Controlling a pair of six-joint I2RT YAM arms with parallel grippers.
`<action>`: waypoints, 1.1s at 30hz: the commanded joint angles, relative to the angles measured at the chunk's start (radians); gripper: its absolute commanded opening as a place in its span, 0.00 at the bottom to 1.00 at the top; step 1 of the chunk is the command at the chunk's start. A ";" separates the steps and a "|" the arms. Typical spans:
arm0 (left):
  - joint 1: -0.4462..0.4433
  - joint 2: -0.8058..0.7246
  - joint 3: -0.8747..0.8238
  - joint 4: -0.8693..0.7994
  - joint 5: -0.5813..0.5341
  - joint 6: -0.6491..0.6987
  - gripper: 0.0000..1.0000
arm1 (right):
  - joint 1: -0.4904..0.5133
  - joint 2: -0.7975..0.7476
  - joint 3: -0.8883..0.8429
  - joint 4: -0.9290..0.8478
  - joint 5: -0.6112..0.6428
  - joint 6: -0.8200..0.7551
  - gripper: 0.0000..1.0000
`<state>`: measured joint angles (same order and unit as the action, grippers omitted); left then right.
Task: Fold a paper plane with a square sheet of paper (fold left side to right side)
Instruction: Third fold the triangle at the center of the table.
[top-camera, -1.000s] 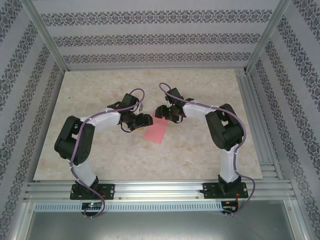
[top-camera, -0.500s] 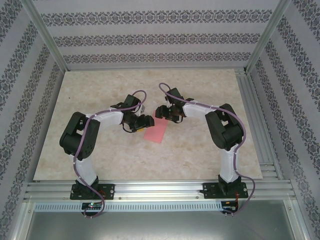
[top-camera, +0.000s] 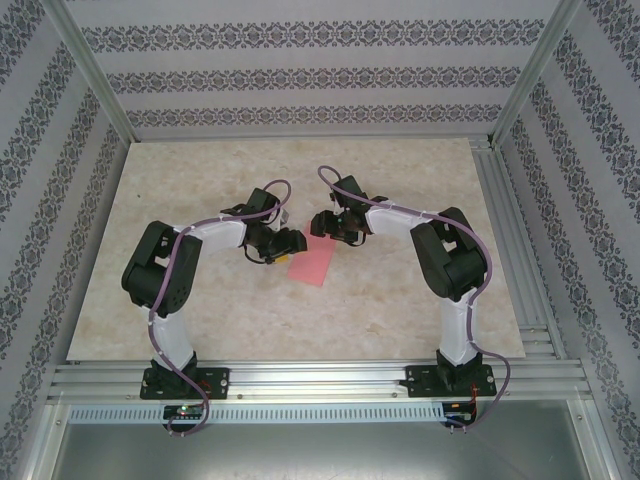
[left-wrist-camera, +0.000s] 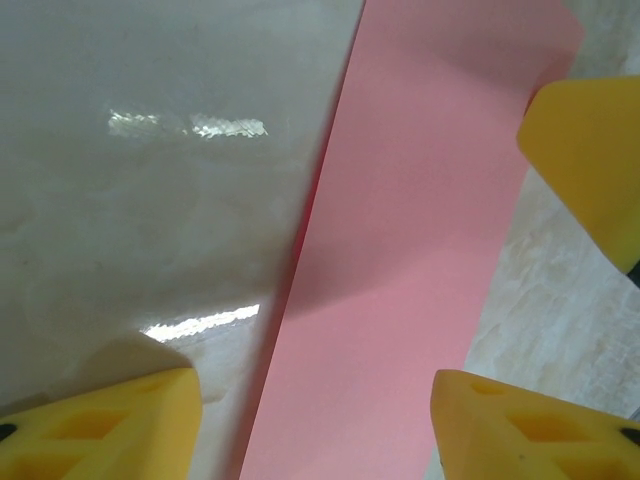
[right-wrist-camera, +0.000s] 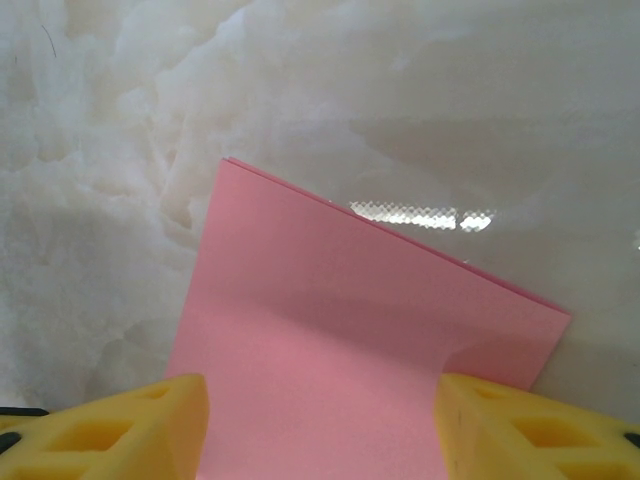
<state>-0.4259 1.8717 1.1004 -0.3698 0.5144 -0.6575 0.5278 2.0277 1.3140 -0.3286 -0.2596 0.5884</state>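
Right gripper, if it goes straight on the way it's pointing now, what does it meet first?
Most likely the square sheet of paper, lying on the table just ahead of the open right gripper; how near it is cannot be judged.

1. The tabletop lies bare towards the far edge and out to both sides, so a gripper could sweep there freely.
2. At the centre the left gripper and the right gripper stand near each other, tips facing. The gap between them is narrow, and each blocks the other's path.
3. The square sheet of paper lies flat, reaching between the spread fingers of both grippers. It adds no height to clear.
4. The left elbow and the right elbow rise on either side and narrow the approach from the near edge.
5. Patterned walls and aluminium posts close off the back and sides, and a rail runs along the front.
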 joint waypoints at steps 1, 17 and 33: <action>-0.016 0.035 0.027 0.096 0.046 -0.005 0.61 | -0.002 0.028 0.010 0.002 -0.010 -0.007 0.62; -0.021 0.043 0.039 0.106 0.067 -0.005 0.55 | 0.001 0.031 0.002 0.024 -0.028 0.002 0.62; -0.027 0.031 0.053 0.080 0.053 -0.001 0.41 | 0.001 0.022 -0.004 0.029 -0.036 0.000 0.62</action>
<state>-0.4408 1.9079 1.1271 -0.3138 0.5636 -0.6624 0.5278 2.0304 1.3136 -0.3134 -0.2756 0.5888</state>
